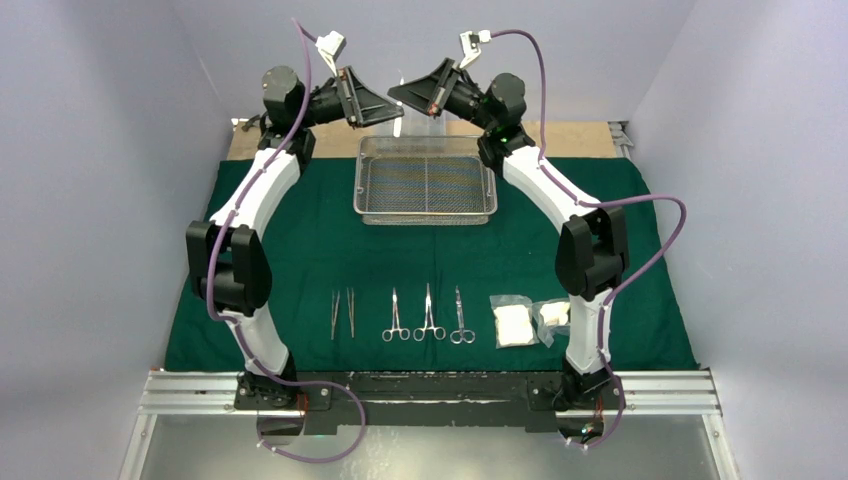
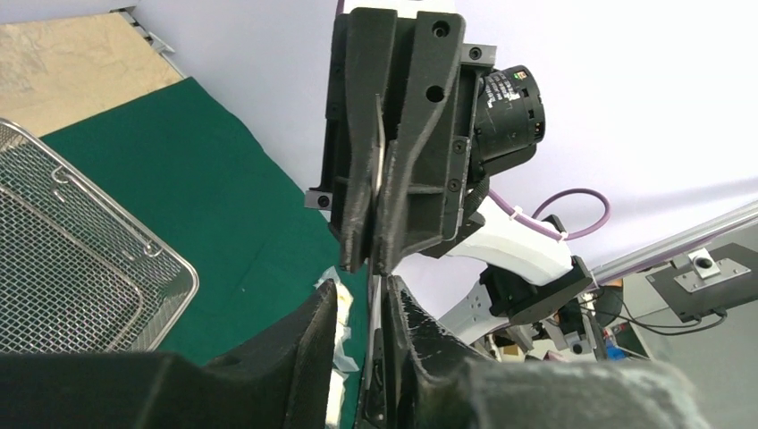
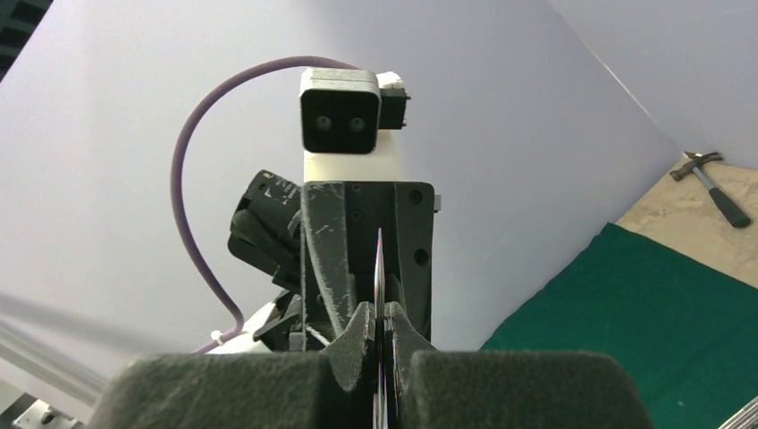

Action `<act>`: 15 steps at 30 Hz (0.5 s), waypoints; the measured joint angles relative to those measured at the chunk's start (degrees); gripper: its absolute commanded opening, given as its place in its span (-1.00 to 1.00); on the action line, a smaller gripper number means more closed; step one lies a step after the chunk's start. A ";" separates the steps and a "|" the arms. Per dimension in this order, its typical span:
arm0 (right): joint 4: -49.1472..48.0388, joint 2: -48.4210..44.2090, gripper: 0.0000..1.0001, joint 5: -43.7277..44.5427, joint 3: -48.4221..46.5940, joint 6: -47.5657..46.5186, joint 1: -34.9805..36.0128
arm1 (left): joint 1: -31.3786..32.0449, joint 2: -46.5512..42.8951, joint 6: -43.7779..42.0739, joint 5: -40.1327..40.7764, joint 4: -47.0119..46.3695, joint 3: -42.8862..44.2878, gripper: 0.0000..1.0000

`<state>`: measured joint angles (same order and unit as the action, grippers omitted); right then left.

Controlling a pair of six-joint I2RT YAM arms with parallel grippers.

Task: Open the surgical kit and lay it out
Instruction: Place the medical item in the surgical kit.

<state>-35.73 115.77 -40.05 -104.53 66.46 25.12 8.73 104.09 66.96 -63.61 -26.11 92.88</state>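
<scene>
Surgical kit (image 1: 430, 262) – unwrapped and set out on the table. The dark green cloth wrap (image 1: 300, 250) lies spread flat under everything.

The steel wire-mesh tray (image 1: 426, 217) sits at the far middle of the cloth, upright. Nothing can be made out inside it.

Near edge of the cloth, in one row from left to right:
- two tweezers (image 1: 342, 313), side by side
- three scissors-like instruments (image 1: 429, 316), ring handles toward the arm bases, slightly apart from one another
- two gauze packets (image 1: 515, 325), touching or overlapping, partly behind the right arm

Both arms are raised above the far edge of the tray, with their grippers tip to tip. A clear packet (image 1: 418, 124) hangs between them. In both wrist views it appears only as a thin edge, so its contents cannot be confirmed.

Right gripper (image 3: 379, 311): fingers pressed together on the packet's edge.

Left gripper (image 2: 364, 295): fingers straddle the same edge, with a narrow gap visible on at least one side – no firm clamp is evident.

A small hammer (image 3: 711, 181) lies on the tan board beyond the cloth, well apart from the kit.
</scene>
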 measured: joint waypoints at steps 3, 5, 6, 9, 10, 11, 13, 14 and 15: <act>-0.17 0.02 -1.00 0.02 0.00 0.20 0.00 | 0.04 0.48 0.24 -0.26 0.02 0.00 -0.73; -0.17 0.13 -1.00 0.00 0.00 0.22 0.00 | 0.04 0.48 0.57 -0.35 -0.13 0.00 -0.87; -0.15 0.15 -1.00 0.02 0.00 0.22 0.00 | 0.04 0.48 0.92 -0.46 -0.24 0.00 -0.95; 0.17 0.24 -1.00 0.04 0.00 0.22 0.07 | 0.04 0.48 1.20 -0.61 -0.44 0.00 -1.00; 0.28 0.24 -1.00 0.04 0.00 0.17 0.09 | 0.04 0.48 1.20 -0.70 -0.48 0.00 -1.00; 0.39 0.24 -0.93 0.07 0.00 0.17 0.11 | 0.04 0.48 1.22 -0.74 -0.50 0.00 -1.00; 0.59 0.24 -0.52 0.24 0.00 0.15 0.11 | 0.04 0.48 1.18 -0.76 -0.48 0.00 -1.00; 0.70 0.24 -0.25 0.31 0.00 0.11 0.11 | 0.04 0.48 0.96 -0.74 -0.42 0.00 -1.00; 0.87 0.24 0.07 0.48 0.00 0.13 0.11 | 0.04 0.48 0.59 -0.70 -0.15 0.00 -1.00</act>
<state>-34.85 116.01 -39.57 -104.53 66.59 25.23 8.78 104.57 67.55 -64.31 -26.26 92.88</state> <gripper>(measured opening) 0.165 0.012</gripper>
